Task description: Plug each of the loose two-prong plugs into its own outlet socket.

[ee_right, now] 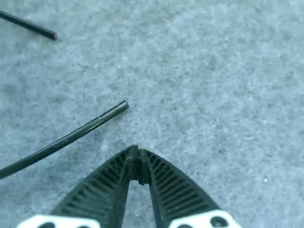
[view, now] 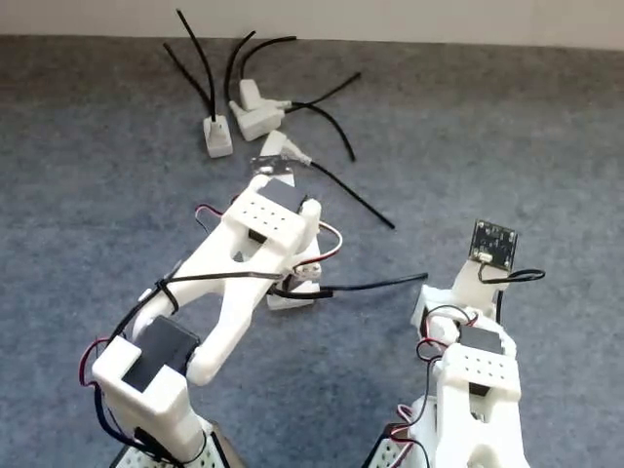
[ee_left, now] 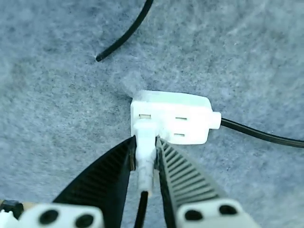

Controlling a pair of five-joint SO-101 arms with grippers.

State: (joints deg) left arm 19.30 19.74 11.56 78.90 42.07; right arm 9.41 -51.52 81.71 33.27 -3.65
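Grey felt worktop (view: 507,136). L tool (ee_left: 145,145) clenched on white plug (ee_left: 146,130), gripped by its body w/ cord (ee_left: 141,211) running back between the jaws, so prongs face outlet block (ee_left: 183,118). Plug sits against block's end socket, directly ahead of tool; seating depth cannot be told. R tool (ee_right: 138,166) closed, empty, over bare worktop. Spare plugs (view: 255,119) lie close together.

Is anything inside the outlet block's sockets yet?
The outlet block shows empty slots on its top face. The white plug, clamped in the left tool, sits on that face, over the end socket. Its prongs are covered, so whether they are inside a socket cannot be seen.
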